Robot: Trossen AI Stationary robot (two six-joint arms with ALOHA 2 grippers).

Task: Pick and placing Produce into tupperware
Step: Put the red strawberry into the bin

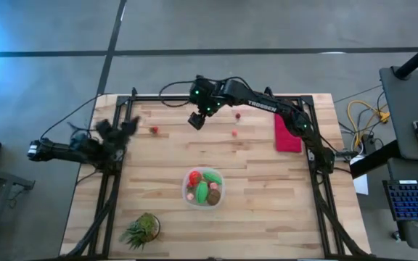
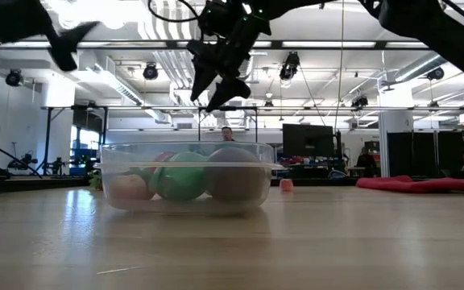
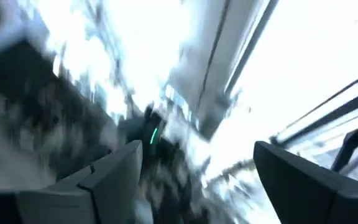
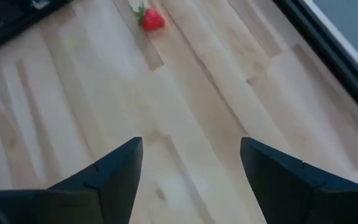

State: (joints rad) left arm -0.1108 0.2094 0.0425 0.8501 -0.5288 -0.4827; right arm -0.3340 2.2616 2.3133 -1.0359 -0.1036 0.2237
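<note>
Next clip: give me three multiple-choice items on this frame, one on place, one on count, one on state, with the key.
1. Where does the clear shallow plastic tupperware sit?
A. near table edge, centre
B. far right corner
C. on the red cloth

2. How many small red berries lie loose on the wooden table?
A. one
B. three
C. six

3. The right gripper is:
A. clamping a tomato
B. open and empty
C. inside the tupperware

Key: A, the high view shows it centred near the front edge; B, three red dots on bare wood; B, only wood shows between the parted jaws in the right wrist view.
</note>
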